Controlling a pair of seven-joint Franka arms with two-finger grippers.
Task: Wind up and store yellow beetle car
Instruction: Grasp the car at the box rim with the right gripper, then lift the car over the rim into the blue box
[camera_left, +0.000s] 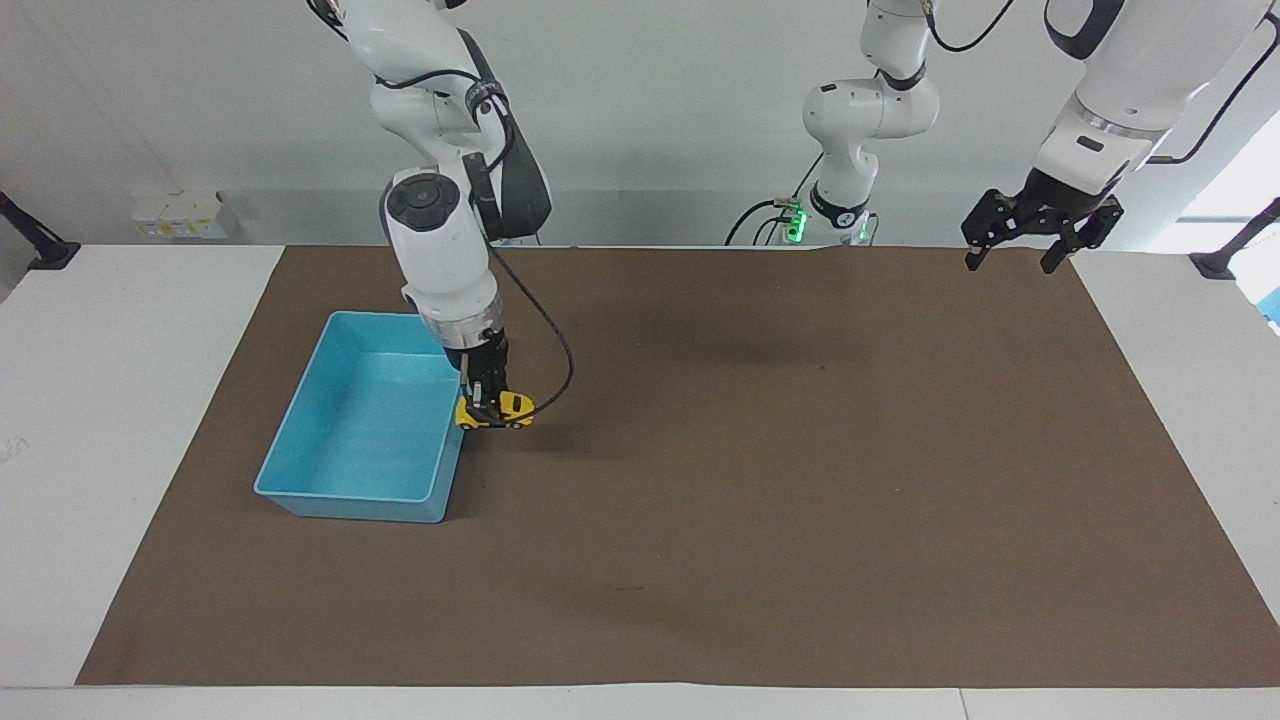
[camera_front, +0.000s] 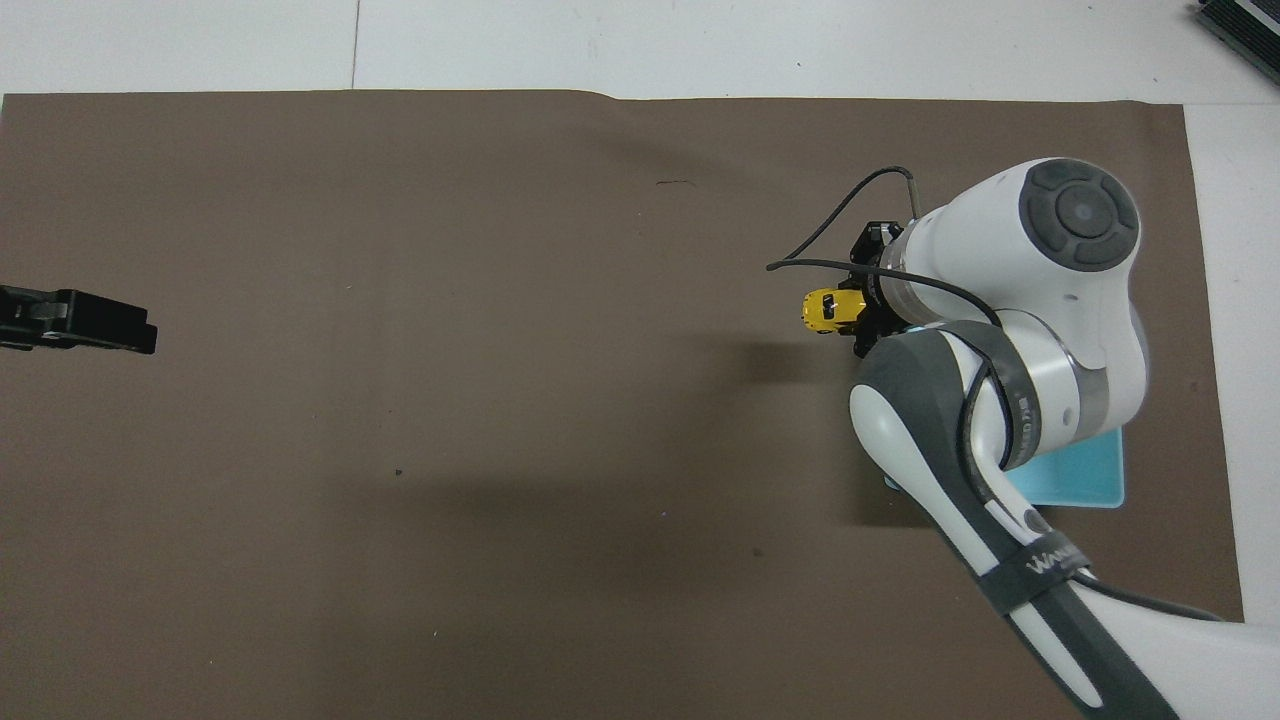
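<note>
Yellow beetle car (camera_left: 497, 410) hangs clear of the brown mat (camera_left: 700, 520), pinched in the right gripper (camera_left: 487, 405), whose fingertips are clamped on the car's body. In the facing view the car sits at about three o'clock from the blue tray (camera_left: 300, 470), just above the tray's rim on the side toward the middle of the table, its shadow lying on the mat below it. Seen from overhead, the car (camera_front: 830, 310) pokes out at nine o'clock from under the right arm's white wrist, and the right gripper (camera_front: 860, 315) is mostly covered by that wrist. Only a corner of the tray (camera_front: 1085, 485) shows under the arm, at about five o'clock from the car. A black cable loops off the wrist over the mat.

The left arm waits at its own end of the table: the left gripper (camera_left: 1020, 245) hovers high over that end of the mat, at two o'clock in the facing view, fingers spread apart and holding nothing. Overhead, the left gripper (camera_front: 100, 325) shows at nine o'clock.
</note>
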